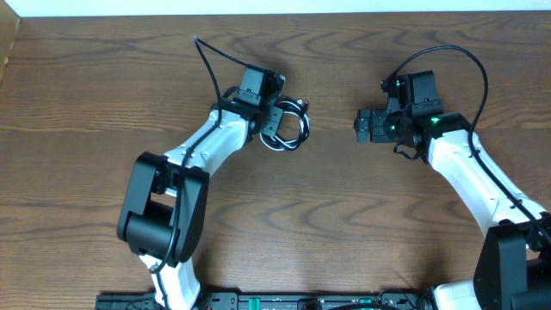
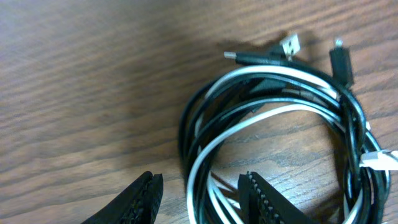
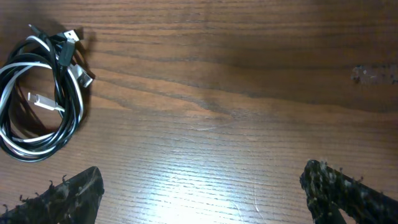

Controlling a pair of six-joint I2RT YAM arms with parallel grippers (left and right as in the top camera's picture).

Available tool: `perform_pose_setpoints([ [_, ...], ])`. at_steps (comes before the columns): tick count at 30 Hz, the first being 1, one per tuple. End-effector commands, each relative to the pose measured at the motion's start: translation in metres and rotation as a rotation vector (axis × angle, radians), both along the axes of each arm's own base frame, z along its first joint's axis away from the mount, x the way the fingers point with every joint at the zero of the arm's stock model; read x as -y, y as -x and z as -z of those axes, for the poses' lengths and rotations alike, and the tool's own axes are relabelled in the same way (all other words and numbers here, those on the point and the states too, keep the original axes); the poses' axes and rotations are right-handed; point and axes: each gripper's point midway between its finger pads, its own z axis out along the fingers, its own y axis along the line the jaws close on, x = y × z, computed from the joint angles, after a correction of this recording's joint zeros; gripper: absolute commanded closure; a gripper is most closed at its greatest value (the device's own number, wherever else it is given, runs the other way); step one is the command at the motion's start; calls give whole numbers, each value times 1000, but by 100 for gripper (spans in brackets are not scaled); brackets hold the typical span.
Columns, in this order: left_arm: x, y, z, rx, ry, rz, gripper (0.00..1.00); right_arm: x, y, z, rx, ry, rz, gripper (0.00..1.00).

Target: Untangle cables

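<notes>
The black cable [image 2: 350, 109] and the white cable [image 2: 206, 154] lie wound together in one coil [image 1: 297, 131] on the wooden table. Their small plug ends [image 2: 287, 46] stick out at the coil's far side. My left gripper [image 2: 202, 182] is open, its two fingers straddling several strands of the near side of the coil; in the overhead view it [image 1: 275, 121] sits on the coil's left edge. My right gripper [image 3: 202, 180] is open and empty over bare wood, to the right of the coil [image 3: 38, 99]; overhead it [image 1: 361, 127] is well apart from the coil.
The wooden table [image 1: 284, 224] spreads all round the coil. Thick black wires [image 1: 209, 69] run along both robot arms. A white strip [image 1: 275, 7] runs along the table's far edge.
</notes>
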Motion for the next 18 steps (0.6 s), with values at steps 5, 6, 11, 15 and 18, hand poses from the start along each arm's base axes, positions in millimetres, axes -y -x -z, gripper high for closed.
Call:
perform_pose_setpoints([
  [5,8,3,26,-66,20,15,58,-2,3,3,-12,-11,3,2],
  [6,8,3,26,-68,22,16,59,-2,3,3,-12,-11,3,2],
  [11,8,4,27,-71,22,15,61,-2,2,2,-9,-12,4,2],
  [15,7,6,29,-77,19,15,82,-2,2,3,-10,-12,4,2],
  [18,6,8,30,-84,19,11,92,-2,3,3,-12,-11,4,2],
])
